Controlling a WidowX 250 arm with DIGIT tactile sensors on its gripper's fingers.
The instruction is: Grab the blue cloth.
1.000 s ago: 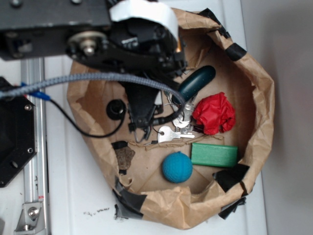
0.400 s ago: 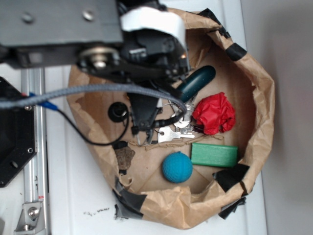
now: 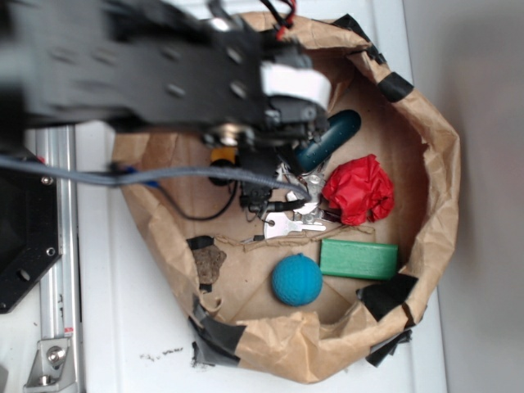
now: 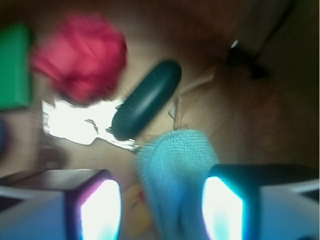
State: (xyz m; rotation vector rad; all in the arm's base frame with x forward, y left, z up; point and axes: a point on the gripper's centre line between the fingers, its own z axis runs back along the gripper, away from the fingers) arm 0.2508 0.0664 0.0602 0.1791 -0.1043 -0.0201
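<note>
The blue cloth (image 4: 175, 185), pale teal with a ribbed terry weave, stands bunched into an upright fold, its top rounded.

Red wad (image 3: 359, 190) beside green block (image 3: 359, 259)

A white flat tabletop (image 3: 123, 327) carries a crumpled brown paper bag (image 3: 434, 180) folded down into a shallow nest, patched along its rim with black tape (image 3: 214, 334). A silver aluminium rail (image 3: 57, 270) and a black angular base plate (image 3: 24, 237) lie on the table's left side.
</note>
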